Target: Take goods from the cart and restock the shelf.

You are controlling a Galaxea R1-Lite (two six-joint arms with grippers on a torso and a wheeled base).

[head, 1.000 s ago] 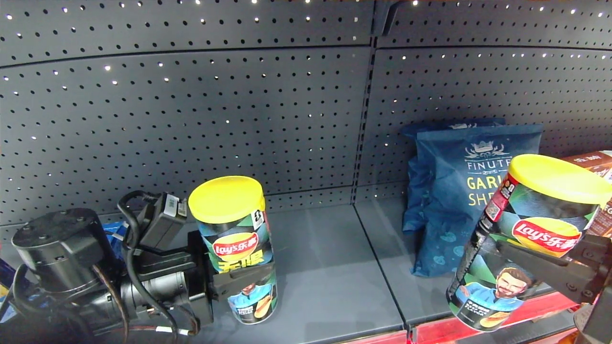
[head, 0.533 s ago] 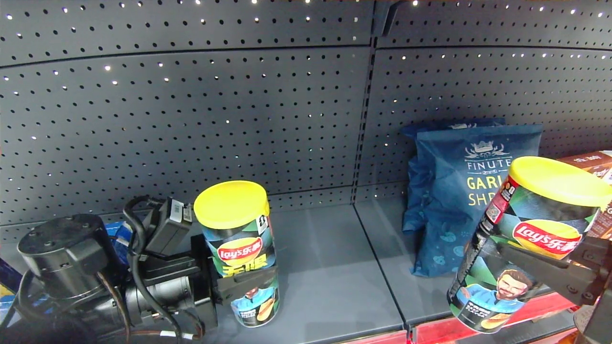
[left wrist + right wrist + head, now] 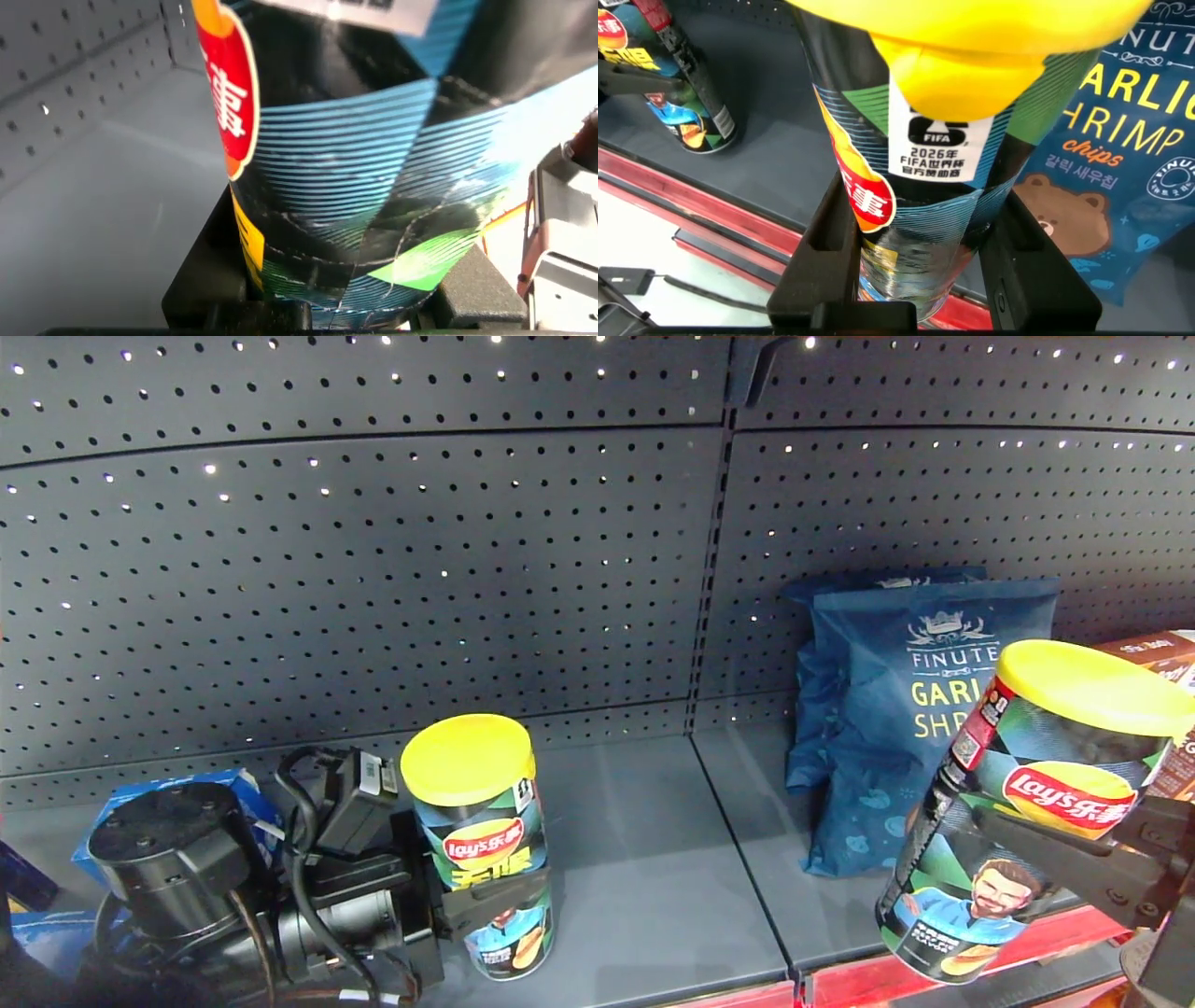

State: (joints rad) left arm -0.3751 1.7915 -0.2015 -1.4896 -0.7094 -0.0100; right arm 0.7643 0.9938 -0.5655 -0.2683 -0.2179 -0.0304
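Left gripper (image 3: 499, 894) first: clamps the left chip can (image 3: 481, 840) across its lower half, upright and yellow lid up, close to the near lip of the shelf (image 3: 653, 859). Cannot tell whether the base already touches the board. Judged step: setting this can down. Best done by lowering straight and keeping the can plumb. Spread the fingers only once the base sits flat, then back out toward the left without dragging on the label. Worth minding the blue box (image 3: 219, 784) just behind the wrist on the left.

Farther right, right gripper (image 3: 920, 243) shut around the right chip can (image 3: 1064, 747). Held tilted, lid leaning right, base hanging over the red edge strip (image 3: 840, 982), just in front of the blue snack bag (image 3: 896, 728). Probably needs righting and carrying farther in before any release; otherwise risks tipping off the lip or nudging the bag.
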